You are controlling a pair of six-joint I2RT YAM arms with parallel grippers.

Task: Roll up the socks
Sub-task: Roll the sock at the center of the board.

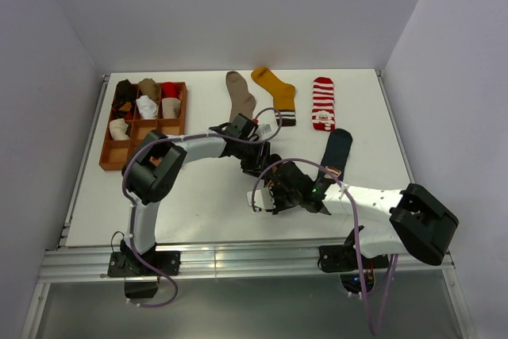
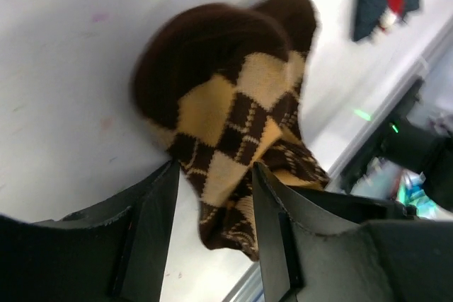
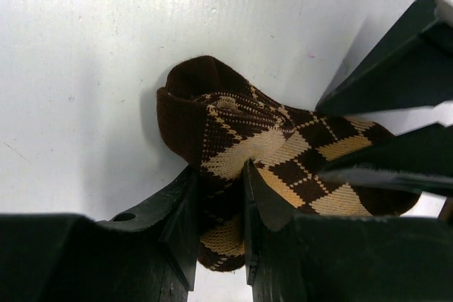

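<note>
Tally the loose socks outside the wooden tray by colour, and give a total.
Taupe sock: 1
Mustard yellow sock: 1
Red-white striped sock: 1
Navy sock: 1
Brown argyle sock: 1
Total: 5

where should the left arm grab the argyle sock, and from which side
Likely the thick brown roll of the argyle sock, jaws across its width, coming down from above. It is the bulkiest part and lies clear of the right gripper, which pinches the bunched folds. The left gripper stands open astride the flat patterned part.
</note>
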